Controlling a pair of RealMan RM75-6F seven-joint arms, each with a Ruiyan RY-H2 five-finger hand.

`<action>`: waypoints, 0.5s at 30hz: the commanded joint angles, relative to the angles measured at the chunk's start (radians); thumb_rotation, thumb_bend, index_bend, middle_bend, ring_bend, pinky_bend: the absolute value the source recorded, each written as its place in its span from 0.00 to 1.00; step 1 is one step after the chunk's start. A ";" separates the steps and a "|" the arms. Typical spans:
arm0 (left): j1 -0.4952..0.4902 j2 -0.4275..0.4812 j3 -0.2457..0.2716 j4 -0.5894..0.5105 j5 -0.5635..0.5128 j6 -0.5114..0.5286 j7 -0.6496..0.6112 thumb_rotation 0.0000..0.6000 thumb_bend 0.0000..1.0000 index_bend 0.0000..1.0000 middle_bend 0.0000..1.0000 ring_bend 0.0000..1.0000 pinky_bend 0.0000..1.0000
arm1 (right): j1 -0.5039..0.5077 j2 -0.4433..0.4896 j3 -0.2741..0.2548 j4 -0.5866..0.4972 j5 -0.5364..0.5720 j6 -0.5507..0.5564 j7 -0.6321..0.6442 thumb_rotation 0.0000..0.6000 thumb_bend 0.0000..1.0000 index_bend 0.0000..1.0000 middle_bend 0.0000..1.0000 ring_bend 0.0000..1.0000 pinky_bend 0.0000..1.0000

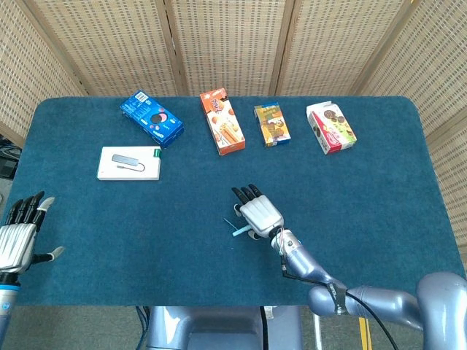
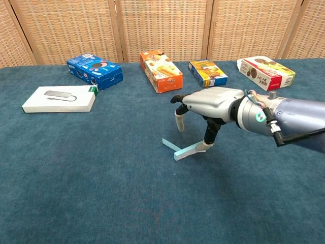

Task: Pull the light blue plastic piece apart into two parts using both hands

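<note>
1. Woven screens back a blue-carpeted table (image 1: 379, 168).
2. At frame centre lies the light blue plastic piece (image 2: 185, 149), still in one piece.
3. Right hand (image 2: 205, 107) hovers over it, fingers spread, thumb tip touching one end.
4. Left hand (image 1: 18, 237) waits at lower left, fingers apart and holding nothing.
5. Next move, likely: pinch one end, then bring the left hand across.
</note>
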 commanded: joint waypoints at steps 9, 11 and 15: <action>-0.002 0.001 0.001 0.002 -0.001 -0.003 -0.004 1.00 0.00 0.00 0.00 0.00 0.00 | 0.035 -0.022 -0.036 0.020 0.046 0.028 -0.031 1.00 0.33 0.40 0.00 0.00 0.00; -0.001 0.001 0.001 0.003 -0.001 -0.001 -0.007 1.00 0.00 0.00 0.00 0.00 0.00 | 0.038 -0.022 -0.044 0.027 0.051 0.032 -0.037 1.00 0.34 0.40 0.00 0.00 0.00; -0.002 0.001 0.003 0.003 0.000 -0.004 -0.007 1.00 0.00 0.00 0.00 0.00 0.00 | 0.040 -0.028 -0.057 0.042 0.061 0.034 -0.026 1.00 0.34 0.41 0.00 0.00 0.00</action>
